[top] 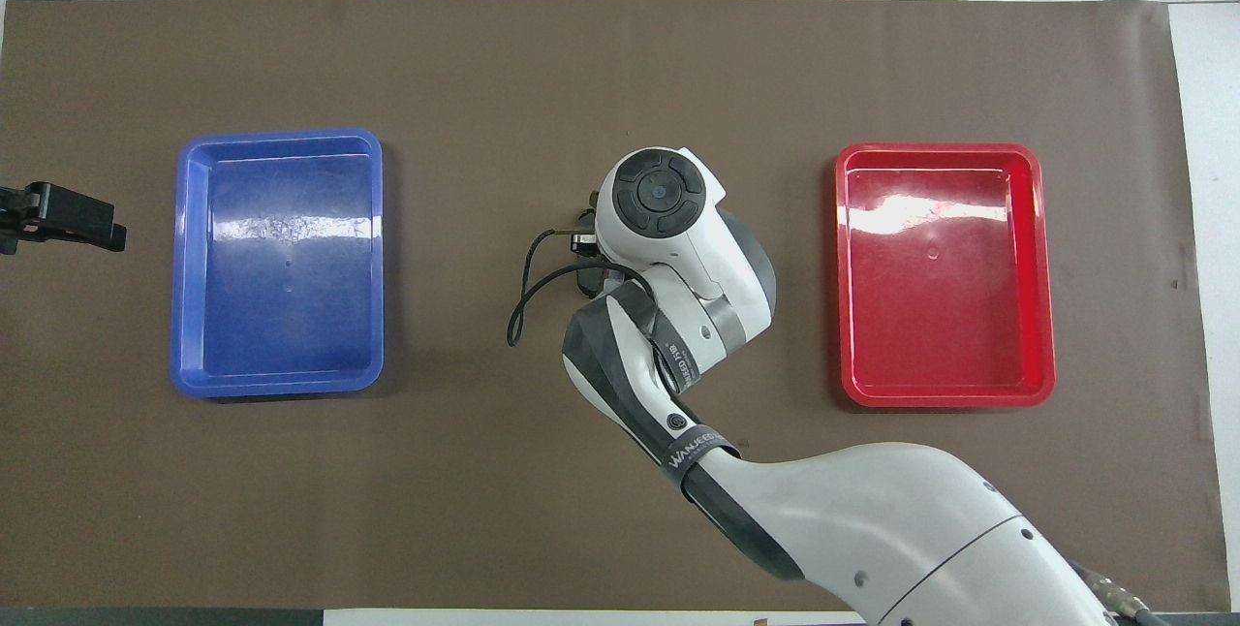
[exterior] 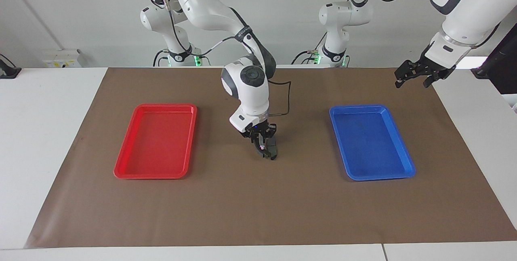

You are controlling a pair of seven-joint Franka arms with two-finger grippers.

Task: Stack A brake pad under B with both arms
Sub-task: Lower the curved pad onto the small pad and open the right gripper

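Right gripper (exterior: 262, 148): clamped on a dark curved part with a pale strip, low over the grey pad.
Grey pad (exterior: 273, 152): on the brown mat between red tray (exterior: 154, 142) and blue tray (exterior: 369, 142).
Left gripper (exterior: 418, 74): fingers apart, waiting above the mat's corner by the blue tray.

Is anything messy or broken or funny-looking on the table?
No, nothing stands out. The red tray and blue tray lie flat and empty. The right claw hangs shut, low over the grey brake pad between them; the left claw waits open over the mat's corner.
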